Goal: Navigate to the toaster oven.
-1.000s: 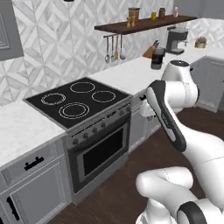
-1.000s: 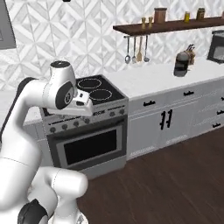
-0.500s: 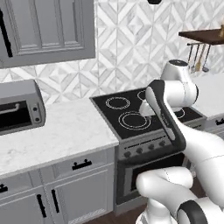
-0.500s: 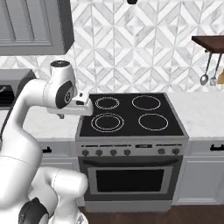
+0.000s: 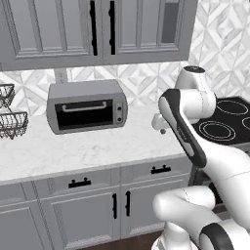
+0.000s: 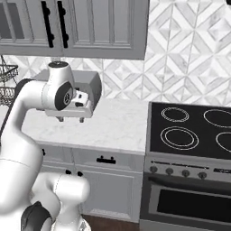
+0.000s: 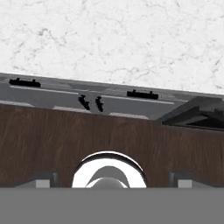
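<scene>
The toaster oven (image 5: 87, 106) is a grey rounded box with a dark window and a bar handle. It stands on the white marble counter (image 5: 97, 149) against the wall, left of centre in the left base view. In the right base view my arm hides most of the toaster oven (image 6: 94, 85). My gripper (image 5: 160, 128) hangs over the counter to the right of the oven and apart from it. The gripper (image 6: 71, 119) points down, open, with nothing between its fingers.
A two-tier wire basket rack (image 5: 10, 113) stands at the counter's left end. The black cooktop (image 6: 194, 131) of the built-in range lies to the right. Grey wall cabinets (image 5: 97, 29) hang above. The hand view looks down on the counter edge, drawers (image 7: 78, 94) and wood floor (image 7: 65, 135).
The whole picture has shifted: the base has turned to the left. The range slid to the right and the toaster oven came toward centre. The arm holds the same pose.
</scene>
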Tool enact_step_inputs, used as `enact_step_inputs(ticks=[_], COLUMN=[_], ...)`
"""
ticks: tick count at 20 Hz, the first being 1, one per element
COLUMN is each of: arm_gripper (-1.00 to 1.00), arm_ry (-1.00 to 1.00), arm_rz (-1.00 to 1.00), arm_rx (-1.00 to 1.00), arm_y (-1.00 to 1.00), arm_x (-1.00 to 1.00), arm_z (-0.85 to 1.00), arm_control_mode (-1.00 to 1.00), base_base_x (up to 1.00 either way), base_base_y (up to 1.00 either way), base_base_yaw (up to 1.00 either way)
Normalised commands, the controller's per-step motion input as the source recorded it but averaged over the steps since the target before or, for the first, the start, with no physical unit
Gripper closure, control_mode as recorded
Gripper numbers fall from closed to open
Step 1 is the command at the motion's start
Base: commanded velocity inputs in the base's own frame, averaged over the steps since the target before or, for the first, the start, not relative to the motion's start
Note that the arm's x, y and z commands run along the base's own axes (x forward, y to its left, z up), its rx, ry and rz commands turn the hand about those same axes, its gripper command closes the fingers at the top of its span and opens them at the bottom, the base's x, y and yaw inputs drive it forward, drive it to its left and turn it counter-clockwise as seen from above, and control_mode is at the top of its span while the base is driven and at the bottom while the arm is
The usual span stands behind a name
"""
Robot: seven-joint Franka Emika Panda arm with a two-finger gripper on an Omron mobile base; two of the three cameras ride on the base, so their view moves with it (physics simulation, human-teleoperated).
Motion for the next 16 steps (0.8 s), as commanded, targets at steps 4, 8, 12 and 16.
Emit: enact_step_inputs(ticks=[4,8,12,16], arm_gripper=[-1.00,-1.00,-1.00,-1.00], arm_ry=[0.00,0.00,0.00,0.00], arm_rz=[0.00,0.00,0.00,0.00], arm_rx=[0.00,0.00,0.00,0.00], arm_y=[0.00,0.00,0.00,0.00], arm_x=[0.00,0.00,0.00,0.00], arm_z=[0.00,0.00,0.00,0.00], arm_control_mode=[1.00,1.00,1.00,1.00], base_base_x=[0.14,0.50,0.57,0.49], base_base_y=[0.90,0.51,0.20,0.11], base_base_yaw=[0.09,0.00,-0.03,-0.03])
